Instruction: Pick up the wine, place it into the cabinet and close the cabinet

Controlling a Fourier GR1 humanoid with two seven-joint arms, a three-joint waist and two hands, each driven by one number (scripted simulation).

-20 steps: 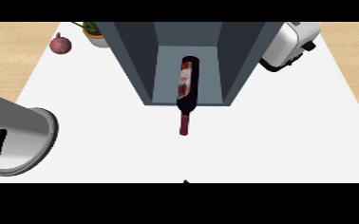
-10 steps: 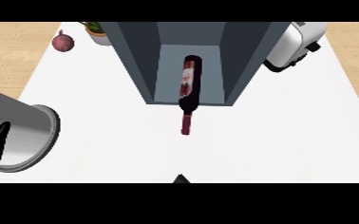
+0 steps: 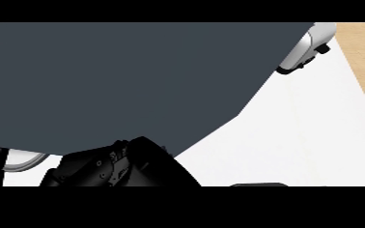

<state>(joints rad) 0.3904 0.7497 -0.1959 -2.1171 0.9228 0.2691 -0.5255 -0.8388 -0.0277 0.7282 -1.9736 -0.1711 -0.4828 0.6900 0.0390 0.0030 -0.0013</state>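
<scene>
Cabinet [image 3: 128, 87] panel fills the view; wine hidden, location unknown. Left hand [image 3: 107, 166] low beside panel, finger state unclear. Right hand unseen. Risk: moving blind, hand could knock the toaster [image 3: 306, 48].

Cabinet [image 3: 128, 82] fills view, hand [image 3: 107, 166] below (black) — toaster [image 3: 308, 48]

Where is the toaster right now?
In the head view the toaster shows at the upper right, on the white counter, partly hidden behind the dark grey cabinet.
</scene>
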